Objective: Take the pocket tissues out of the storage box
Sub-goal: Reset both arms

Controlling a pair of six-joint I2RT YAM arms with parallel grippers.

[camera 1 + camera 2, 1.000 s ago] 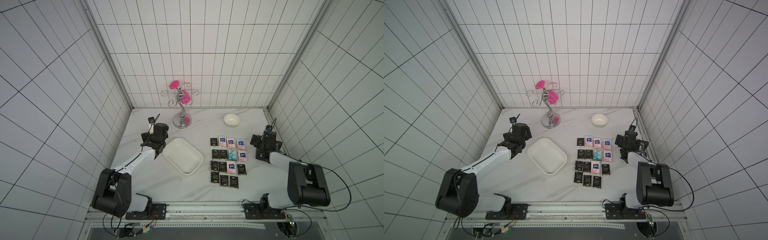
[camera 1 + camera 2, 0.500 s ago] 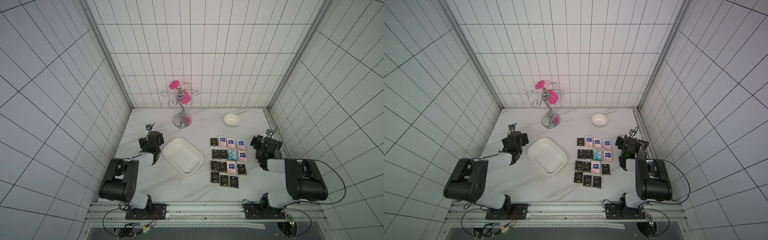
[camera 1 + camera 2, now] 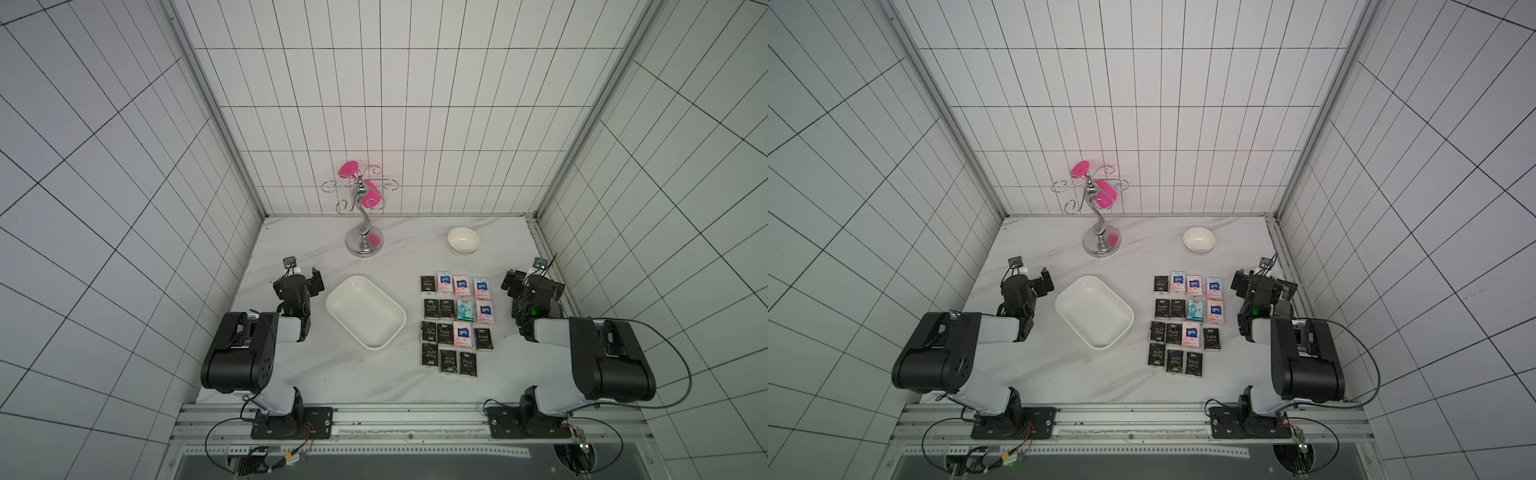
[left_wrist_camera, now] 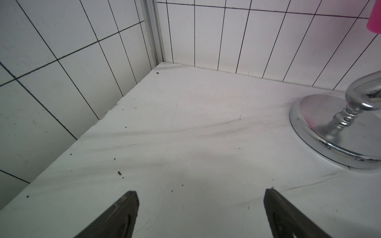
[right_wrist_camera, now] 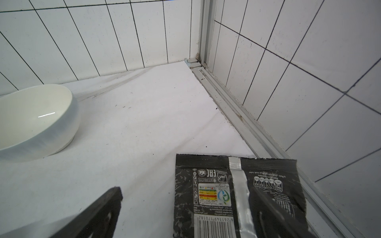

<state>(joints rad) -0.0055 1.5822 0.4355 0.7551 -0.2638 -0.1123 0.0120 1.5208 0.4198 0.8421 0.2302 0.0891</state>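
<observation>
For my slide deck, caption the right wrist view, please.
Open right claw above the white table, with a black foil pouch and a white bowl ahead.

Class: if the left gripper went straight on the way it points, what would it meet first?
The left gripper faces bare table, then probably the tiled wall near the corner; depth is unclear. The metal stand sits off to one side.

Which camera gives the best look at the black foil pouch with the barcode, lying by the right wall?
The right wrist view: the black foil pouch lies close up there, with its barcode and printed labels clear. The top views show at most a grey sliver of it, mostly hidden under the right arm. The left wrist view misses it.
</observation>
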